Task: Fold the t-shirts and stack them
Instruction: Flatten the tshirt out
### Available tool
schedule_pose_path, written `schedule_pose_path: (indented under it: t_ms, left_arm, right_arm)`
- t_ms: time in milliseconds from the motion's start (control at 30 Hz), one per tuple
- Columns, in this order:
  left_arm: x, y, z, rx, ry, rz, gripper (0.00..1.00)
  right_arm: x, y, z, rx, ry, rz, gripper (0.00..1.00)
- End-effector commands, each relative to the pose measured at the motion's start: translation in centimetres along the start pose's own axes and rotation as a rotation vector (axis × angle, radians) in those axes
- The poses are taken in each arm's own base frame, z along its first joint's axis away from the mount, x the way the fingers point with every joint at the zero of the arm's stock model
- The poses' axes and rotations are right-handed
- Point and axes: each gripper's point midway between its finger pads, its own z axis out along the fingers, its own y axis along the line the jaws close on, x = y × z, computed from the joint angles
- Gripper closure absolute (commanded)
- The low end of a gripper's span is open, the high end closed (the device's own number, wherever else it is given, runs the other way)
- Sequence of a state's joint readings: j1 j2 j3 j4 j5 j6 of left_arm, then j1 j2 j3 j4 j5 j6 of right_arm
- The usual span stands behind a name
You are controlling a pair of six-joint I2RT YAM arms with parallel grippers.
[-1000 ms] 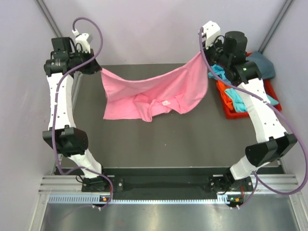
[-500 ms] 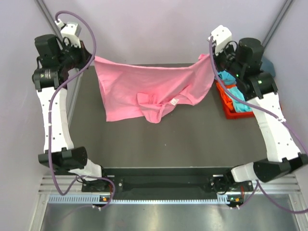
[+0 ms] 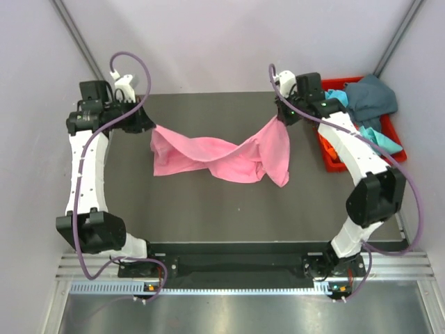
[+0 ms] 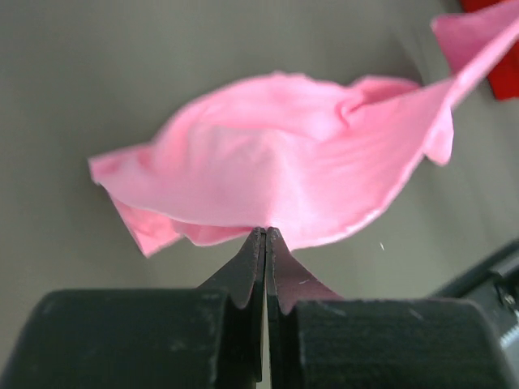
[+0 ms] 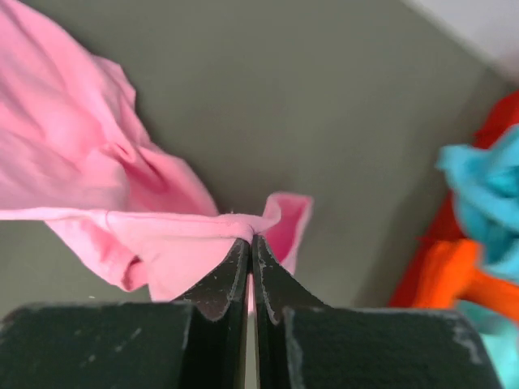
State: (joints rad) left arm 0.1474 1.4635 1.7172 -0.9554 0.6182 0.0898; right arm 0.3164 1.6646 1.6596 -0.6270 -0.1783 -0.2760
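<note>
Room: a dark grey table [image 3: 229, 216] stood between pale lilac walls [image 3: 208, 42], with the arm bases at its near edge.
Task's thing: the pink t-shirt [image 3: 222, 156] was slung across the far half of the table. Its middle sagged, seemingly onto the surface, and it was twisted once about halfway along.
Long axis: left to right, from one claw to the other.
Left gripper [image 4: 265, 235]: jaws pressed together on a pinch of the shirt's left edge, at the far left of the table. The cloth billowed away from it toward the right.
Right gripper [image 5: 249, 241]: jaws likewise clamped on a fold of pink hem, at the far right. A loose flap hung down on the near side of it.
Key relation: each arm held its own end, so neither was nearer. The bulk of the cloth lay inward and nearward of both claws.
Judgement: spreading the shirt flat would probably call for undoing the twist before lowering it.
Beyond: a red bin [image 3: 332, 161] sat at the far right edge, just beside the right arm. It held a turquoise shirt [image 5: 486, 194], an orange shirt [image 5: 454, 275] and a dark teal-grey shirt [image 3: 372, 97].
</note>
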Motion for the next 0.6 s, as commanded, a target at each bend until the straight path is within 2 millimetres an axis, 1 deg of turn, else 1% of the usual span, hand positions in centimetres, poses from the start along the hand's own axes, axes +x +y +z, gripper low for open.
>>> schedule_pose_path:
  t_ms: [0, 33, 67, 100, 133, 167, 200, 233, 267, 300, 333, 367, 400, 433, 467, 500, 533, 567]
  left_arm:
    - [2.4, -0.8, 1.0, 0.049, 0.062, -0.06, 1.0]
    - [3.0, -0.7, 1.3, 0.051, 0.077, -0.072, 1.0]
    - [3.1, -0.7, 1.5, 0.053, 0.079, -0.072, 1.0]
    - [3.3, -0.7, 1.7, 0.055, 0.086, -0.078, 1.0]
    - [3.4, -0.6, 1.8, 0.053, 0.089, -0.082, 1.0]
    - [3.4, -0.5, 1.9, 0.049, 0.09, -0.085, 1.0]
    - [3.4, -0.5, 1.9, 0.049, 0.09, -0.083, 1.0]
    - [3.2, -0.4, 1.8, 0.043, 0.087, -0.081, 1.0]
    - [3.2, -0.4, 1.9, 0.042, 0.088, -0.081, 1.0]
    - [3.3, -0.2, 1.9, 0.038, 0.093, -0.08, 1.0]
    - [3.2, -0.2, 1.9, 0.037, 0.093, -0.084, 1.0]
    - [3.3, -0.2, 1.9, 0.038, 0.095, -0.082, 1.0]
    - [3.3, -0.2, 1.9, 0.036, 0.097, -0.08, 1.0]
    - [3.3, -0.1, 1.9, 0.034, 0.097, -0.082, 1.0]
    - [3.3, -0.1, 1.9, 0.033, 0.099, -0.08, 1.0]
    - [3.2, -0.1, 1.8, 0.03, 0.097, -0.077, 1.0]
    - [3.3, 0.0, 1.8, 0.026, 0.104, -0.078, 1.0]
    - [3.3, 0.1, 1.8, 0.022, 0.105, -0.076, 1.0]
  right_arm:
    - [-0.7, 2.4, 1.1, -0.07, -0.014, 0.162, 1.0]
    - [0.4, 3.7, 2.4, -0.105, 0.021, 0.192, 1.0]
    - [0.7, 6.2, 3.2, -0.152, 0.04, 0.173, 1.0]
    - [1.2, 7.7, 3.8, -0.185, 0.06, 0.163, 1.0]
    - [2.3, 9.6, 4.9, -0.225, 0.096, 0.162, 1.0]
    - [2.6, 12.4, 5.3, -0.274, 0.113, 0.141, 1.0]
    - [3.4, 14.0, 6.4, -0.303, 0.137, 0.138, 1.0]
    - [3.7, 15.6, 6.9, -0.342, 0.149, 0.139, 1.0]
    - [4.0, 17.8, 7.3, -0.375, 0.167, 0.15, 1.0]
    - [4.8, 19.1, 8.4, -0.394, 0.193, 0.153, 1.0]
    - [4.4, 20.1, 8.9, -0.415, 0.19, 0.151, 1.0]
    - [4.4, 21.9, 9.2, -0.442, 0.197, 0.143, 1.0]
    - [4.4, 22.7, 9.7, -0.456, 0.2, 0.136, 0.98]
    - [4.6, 23.4, 10.9, -0.46, 0.211, 0.134, 0.89]
    - [4.6, 24.4, 11.3, -0.47, 0.214, 0.128, 0.81]
    - [4.6, 24.6, 11.9, -0.459, 0.219, 0.127, 0.63]
    - [4.3, 24.6, 12.0, -0.453, 0.215, 0.132, 0.57]
    - [4.1, 24.4, 12.0, -0.445, 0.21, 0.133, 0.53]
